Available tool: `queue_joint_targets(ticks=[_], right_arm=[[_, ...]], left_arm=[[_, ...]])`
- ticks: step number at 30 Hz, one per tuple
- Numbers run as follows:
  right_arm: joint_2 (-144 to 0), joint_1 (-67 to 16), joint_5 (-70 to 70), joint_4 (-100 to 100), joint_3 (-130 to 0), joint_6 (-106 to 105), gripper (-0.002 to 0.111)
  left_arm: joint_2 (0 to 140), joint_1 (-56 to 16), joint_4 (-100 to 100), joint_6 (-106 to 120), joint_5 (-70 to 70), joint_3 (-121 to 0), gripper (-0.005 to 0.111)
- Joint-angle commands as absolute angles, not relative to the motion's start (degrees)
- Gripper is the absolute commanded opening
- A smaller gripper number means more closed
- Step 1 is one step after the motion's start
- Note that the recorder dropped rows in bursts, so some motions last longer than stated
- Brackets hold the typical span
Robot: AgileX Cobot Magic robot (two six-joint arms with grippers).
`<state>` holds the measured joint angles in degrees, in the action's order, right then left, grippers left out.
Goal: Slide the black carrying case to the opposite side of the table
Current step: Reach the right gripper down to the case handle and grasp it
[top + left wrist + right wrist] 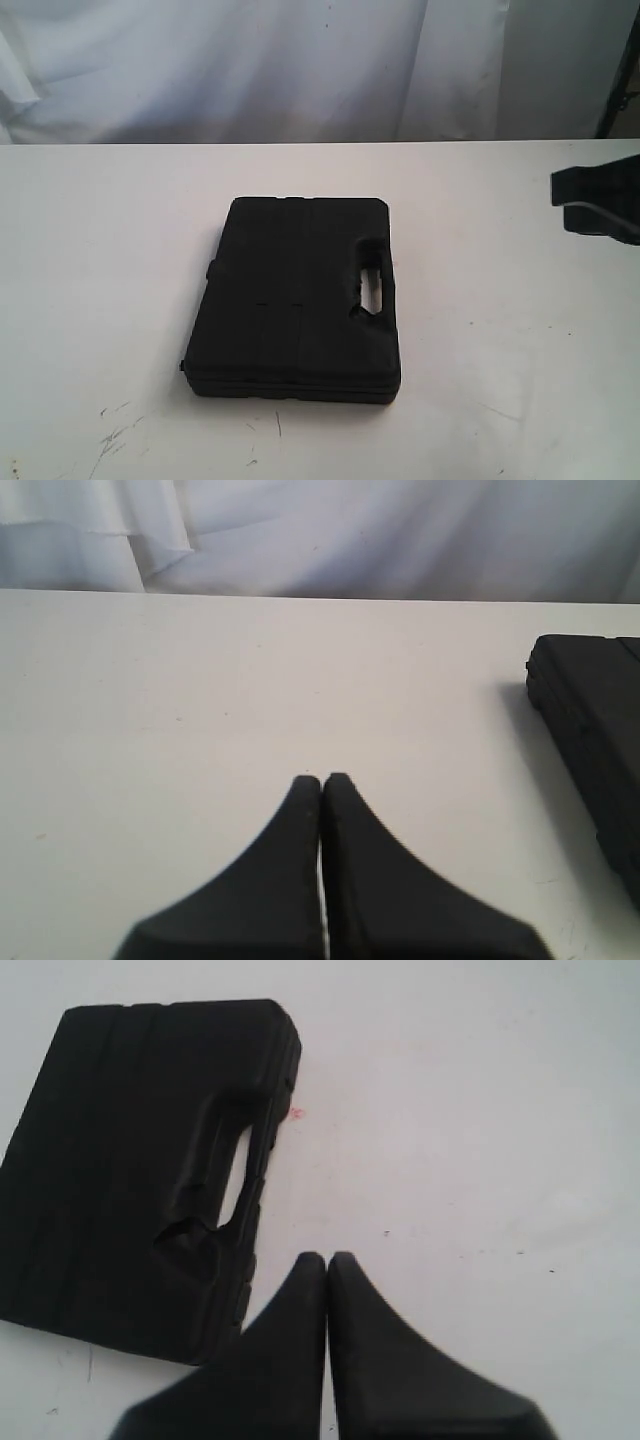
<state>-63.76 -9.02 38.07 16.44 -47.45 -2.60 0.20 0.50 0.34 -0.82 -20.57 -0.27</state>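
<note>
The black case [298, 297] lies flat near the middle of the white table [90, 250], its oval handle slot [373, 282] facing the right side. The right wrist view shows the case [130, 1160] and a tiny red speck [296, 1113] beside its edge. My right gripper [327, 1257] is shut with nothing in it and hangs apart from the case's handle side; in the exterior view it shows at the right edge [598, 198]. My left gripper [322, 779] is shut and empty over bare table, with the case's edge [590, 740] off to one side.
White cloth drapes [250, 60] hang behind the table's far edge. Dark scuff marks [115, 435] mark the near left of the tabletop. A dark stand [620, 70] shows at the back right.
</note>
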Motion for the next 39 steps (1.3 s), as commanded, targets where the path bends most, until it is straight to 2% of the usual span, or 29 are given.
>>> queue_joint_targets(ticks=[1, 10, 27, 30, 35, 39], right_arm=[[-70.7, -13.2, 41.7, 14.4, -53.7, 2.1, 0.0], [-84.7, -22.2, 47.9, 3.2, -65.0, 16.1, 0.0], [-108.1, -28.0, 57.2, -1.1, -84.2, 27.7, 0.0], [-110.8, -28.0, 56.9, -2.0, -85.1, 28.6, 0.006], [-113.8, -28.0, 53.5, -2.7, -85.1, 28.6, 0.027], [-115.7, -28.0, 51.5, -2.6, -85.1, 28.6, 0.035]], left_arm=[[0.0, 0.6, 0.5, -1.3, -19.7, 0.0, 0.0], [0.0, 0.6, 0.5, -1.3, -19.7, 0.0, 0.0], [0.0, 0.6, 0.5, -1.3, -19.7, 0.0, 0.0], [0.0, 0.6, 0.5, -1.3, -19.7, 0.0, 0.0], [0.0, 0.6, 0.5, -1.3, -19.7, 0.0, 0.0], [0.0, 0.6, 0.5, -1.3, -19.7, 0.0, 0.0]])
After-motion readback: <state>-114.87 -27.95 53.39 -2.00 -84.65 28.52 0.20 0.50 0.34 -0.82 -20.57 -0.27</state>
